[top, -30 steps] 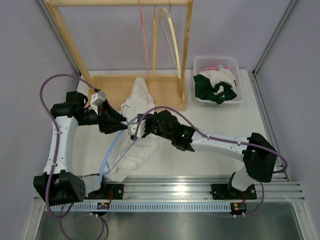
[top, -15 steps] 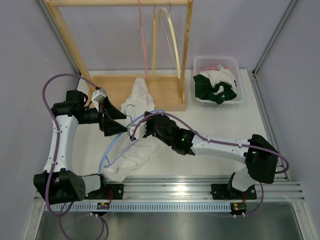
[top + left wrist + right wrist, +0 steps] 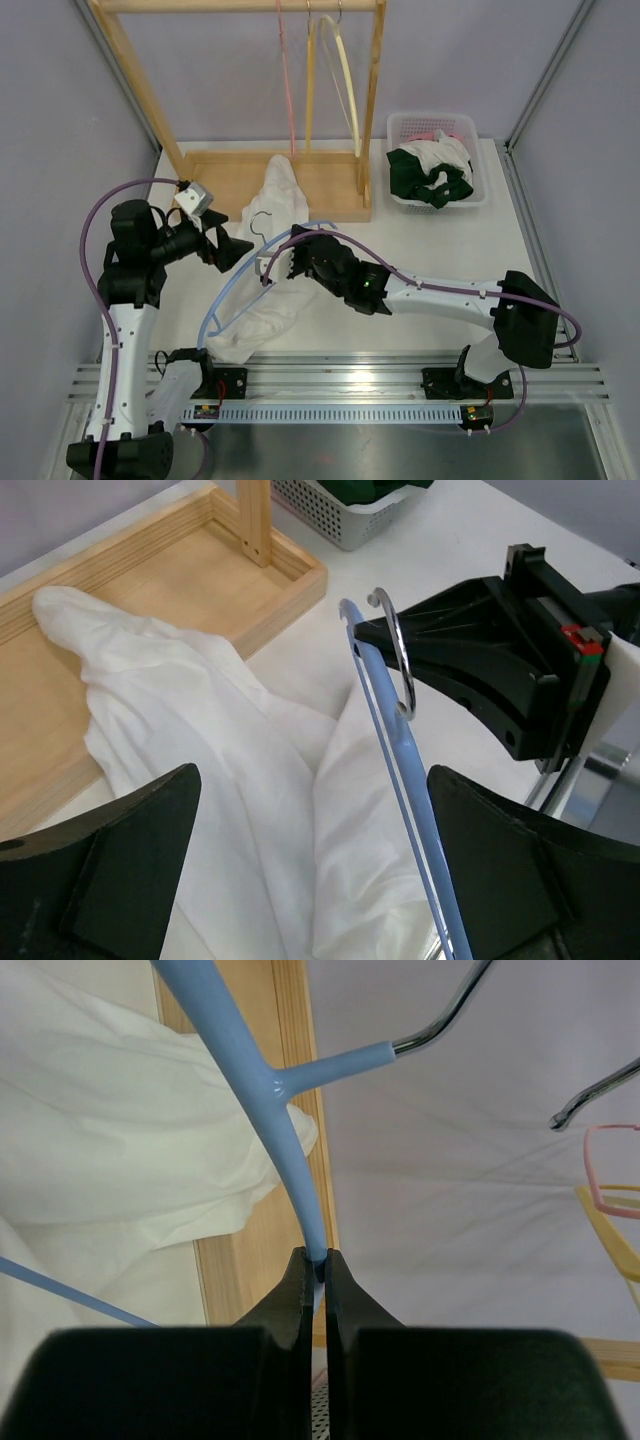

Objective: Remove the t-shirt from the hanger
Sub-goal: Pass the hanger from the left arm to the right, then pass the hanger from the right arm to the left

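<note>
Two grippers, two states. My right gripper (image 3: 316, 1260) is pinched shut on the blue hanger (image 3: 286, 1135), just in front of the wooden rack base (image 3: 230, 175). My left gripper (image 3: 232, 248) hangs with its jaws spread wide, gripping nothing, off the base's front left corner. The white t-shirt (image 3: 280, 195) trails from inside the base over its front edge onto the table (image 3: 430, 250), and the hanger's arm crosses above it.

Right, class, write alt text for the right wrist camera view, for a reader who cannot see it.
The right gripper is shut on an arm of the light blue hanger, whose metal hook curves off to the upper right. The white t-shirt lies bunched at left, partly over the wooden rack base.
</note>
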Controlling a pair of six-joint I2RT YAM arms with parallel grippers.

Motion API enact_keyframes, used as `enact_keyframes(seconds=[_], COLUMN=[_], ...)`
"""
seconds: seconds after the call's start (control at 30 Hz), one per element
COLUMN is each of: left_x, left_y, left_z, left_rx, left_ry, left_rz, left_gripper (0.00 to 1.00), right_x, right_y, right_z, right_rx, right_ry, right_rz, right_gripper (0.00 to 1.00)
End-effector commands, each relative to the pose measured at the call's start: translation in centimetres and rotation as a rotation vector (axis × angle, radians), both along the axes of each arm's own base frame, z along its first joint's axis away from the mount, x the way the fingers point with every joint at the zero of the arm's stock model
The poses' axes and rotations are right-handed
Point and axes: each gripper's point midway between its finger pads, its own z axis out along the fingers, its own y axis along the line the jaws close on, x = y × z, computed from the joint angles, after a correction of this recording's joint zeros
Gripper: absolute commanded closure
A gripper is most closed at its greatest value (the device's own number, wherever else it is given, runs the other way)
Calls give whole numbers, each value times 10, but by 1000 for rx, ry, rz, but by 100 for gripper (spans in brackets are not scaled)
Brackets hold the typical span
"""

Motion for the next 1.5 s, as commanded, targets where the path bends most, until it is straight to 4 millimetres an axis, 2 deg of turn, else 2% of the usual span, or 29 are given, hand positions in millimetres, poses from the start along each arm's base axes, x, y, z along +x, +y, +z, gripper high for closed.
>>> enact_keyframes(seconds=[0.0,0.07,0.1,0.23,0.67,0.83,0.97,1.07,1.13,1.2,1.27,1.47], left_x=[22,28,26,21,-13,-14,-6,-3,-1,0,-1,-1], left_y=[7,11,3,-1,-11,-13,-14,-15,-15,-16,-17,-21], left_z=[7,1,0,-2,-4,-13,-18,-17,-14,-16,-17,-20], left_rx=[36,61,65,69,81,98,106,103,100,96,98,106], left_ry=[-5,-1,-4,10,8,37,48,45,22,24,26,26], left_rz=[94,137,115,94,-21,-45,-31,-26,-16,-14,-21,-40], left_gripper=[1,1,1,1,2,3,13,27,43,50,52,76], right_x=[-2,-1,-1,5,11,18,18,18,18,19,18,18], right_y=[-2,0,1,1,-1,-3,-1,0,1,1,2,2], right_z=[40,39,39,34,43,47,51,51,51,52,52,53], right_rx=[87,79,77,57,95,107,120,119,120,125,126,135], right_ry=[-64,-69,-71,-86,-130,-158,-162,-161,-160,-159,-153,-144], right_rz=[-30,-39,-44,-73,-98,-120,-121,-119,-118,-118,-116,-116], right_gripper=[100,100,100,100,100,100,100,100,100,100,100,100])
